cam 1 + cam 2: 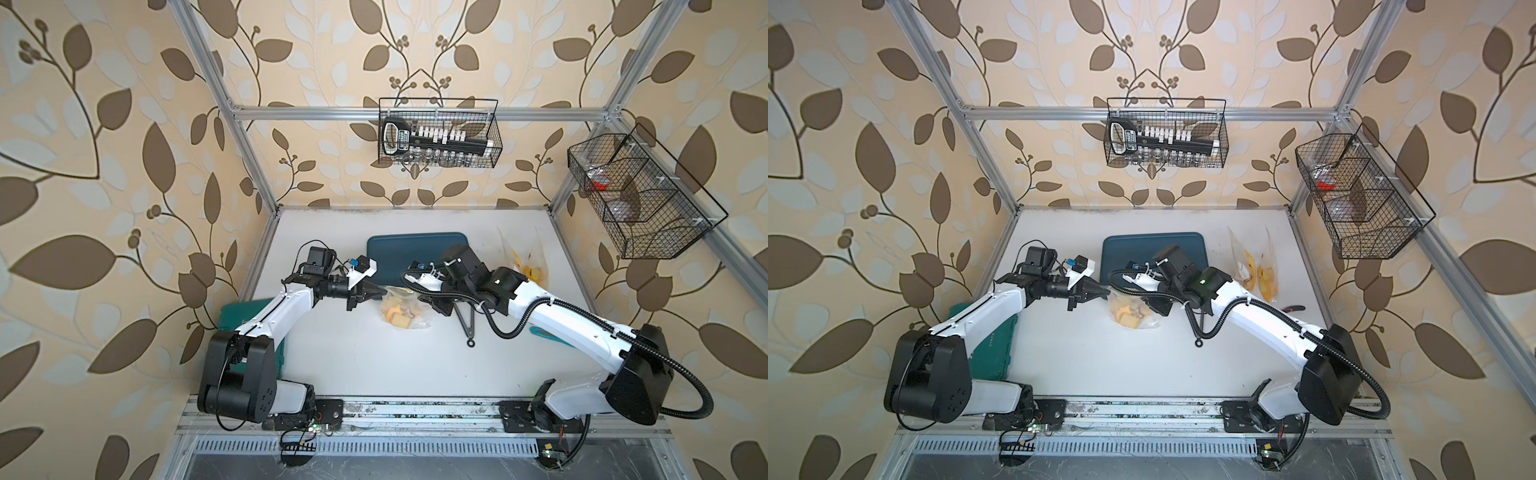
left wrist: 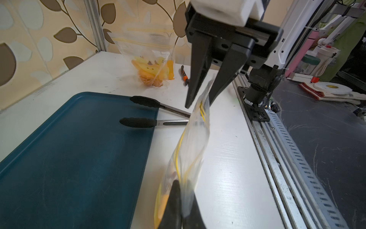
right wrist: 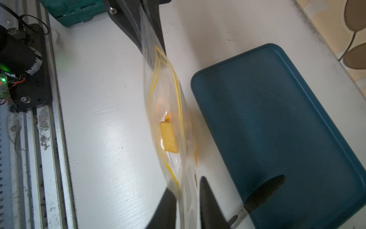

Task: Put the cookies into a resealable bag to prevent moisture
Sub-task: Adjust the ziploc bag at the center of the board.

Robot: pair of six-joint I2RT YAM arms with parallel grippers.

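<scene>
Left gripper: the jaws are pressed together on one top corner of the resealable bag. The clear film and its yellow zip line are pinched between the two black fingers.

Right gripper: the jaws are drawn in on the opposite top corner of the same bag. In the left wrist view the film runs up between the two fingers, with nothing but film between their tips.

The bag hangs stretched between the two grippers with its mouth edge uppermost. It is near the middle of the white surface, just in front of the dark blue tray. In the right wrist view the two yellow zip lines bow apart along the middle of the mouth.

The cookies lie in the bottom of this bag. A yellow square one is the clearest; the others are blurred behind the film. Whether the bag bottom rests on the surface cannot be determined.

The tray lies at the centre of the rear edge. The tongs lie on the surface beside the bag, under the right arm, with their black tips over a near corner of the tray. Two further clear bags with orange-yellow contents lie toward the rear right corner. A green case sits at the left edge, partly under the left arm.
</scene>
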